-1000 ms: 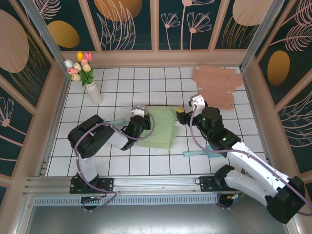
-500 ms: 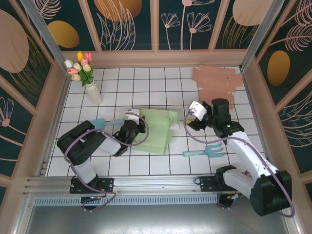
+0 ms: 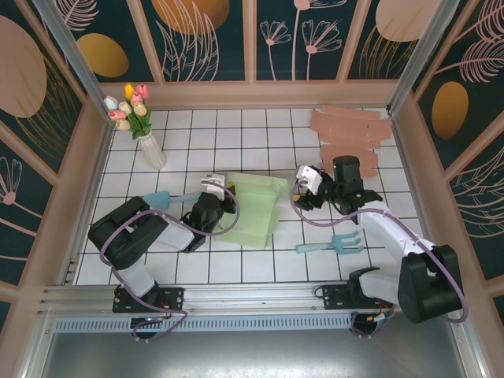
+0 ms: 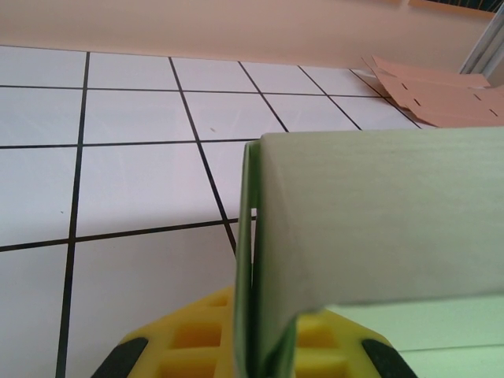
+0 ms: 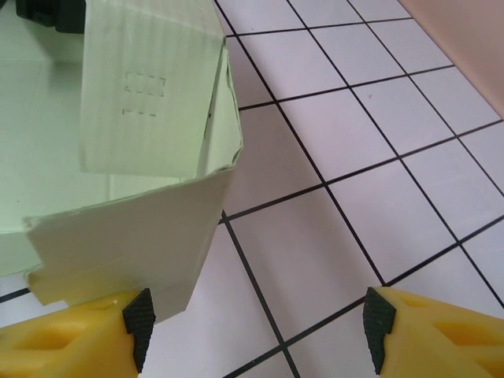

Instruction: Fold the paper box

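Observation:
The pale green paper box [image 3: 253, 209] lies part-folded in the middle of the tiled table. My left gripper [image 3: 221, 208] is at its left edge. In the left wrist view its yellow fingers [image 4: 197, 340] are shut on a doubled green panel of the box [image 4: 378, 228], which rises up between them. My right gripper [image 3: 295, 197] is at the box's right edge and stands open. In the right wrist view [image 5: 258, 335] a raised flap of the box [image 5: 134, 244] ends just in front of the left fingertip [image 5: 140, 324], and bare tile lies between the fingertips.
A vase of tulips [image 3: 138, 126] stands at the back left. Flat brown cardboard sheets [image 3: 350, 134] lie at the back right. A teal hand fork [image 3: 335, 242] lies right of the box, and a teal tool handle [image 3: 161, 198] lies by the left arm. Wooden walls ring the table.
My right gripper pulled back from the box, then came left again to its right edge, its jaws narrowing a little. The left arm drew the box slightly leftward.

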`<state>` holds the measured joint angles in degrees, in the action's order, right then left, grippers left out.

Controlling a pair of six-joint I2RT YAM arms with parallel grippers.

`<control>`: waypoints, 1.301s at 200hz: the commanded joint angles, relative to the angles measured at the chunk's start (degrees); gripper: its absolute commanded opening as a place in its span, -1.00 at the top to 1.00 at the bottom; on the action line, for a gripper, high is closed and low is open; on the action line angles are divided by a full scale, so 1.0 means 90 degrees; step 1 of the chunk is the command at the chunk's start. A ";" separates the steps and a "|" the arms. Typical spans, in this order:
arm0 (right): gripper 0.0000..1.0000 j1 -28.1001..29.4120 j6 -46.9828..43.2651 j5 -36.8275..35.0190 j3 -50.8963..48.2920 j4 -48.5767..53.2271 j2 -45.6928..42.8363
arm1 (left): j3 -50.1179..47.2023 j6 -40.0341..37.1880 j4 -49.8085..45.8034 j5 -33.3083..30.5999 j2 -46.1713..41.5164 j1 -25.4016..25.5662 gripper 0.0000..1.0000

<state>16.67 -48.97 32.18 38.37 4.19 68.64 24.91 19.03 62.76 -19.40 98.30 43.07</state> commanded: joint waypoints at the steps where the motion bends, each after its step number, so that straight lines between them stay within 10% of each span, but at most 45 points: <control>1: -0.41 0.0084 0.0115 0.0578 -0.0103 -0.0485 0.0020 | 0.0164 -0.0014 0.0066 0.0124 -0.0076 0.0008 1.00; 192: 0.10 0.1344 0.1275 -0.0695 -0.0686 -0.2459 0.0201 | 0.0376 0.0584 -0.0270 -0.0251 -0.0081 0.0010 1.00; 260: 0.37 0.2452 0.2768 -0.2875 -0.0841 -0.3996 0.0522 | 0.0602 0.1119 -0.0821 -0.0496 -0.0074 0.0009 1.00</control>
<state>35.75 -30.94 15.64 31.07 -23.75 71.24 28.86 26.52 56.82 -23.18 98.28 43.07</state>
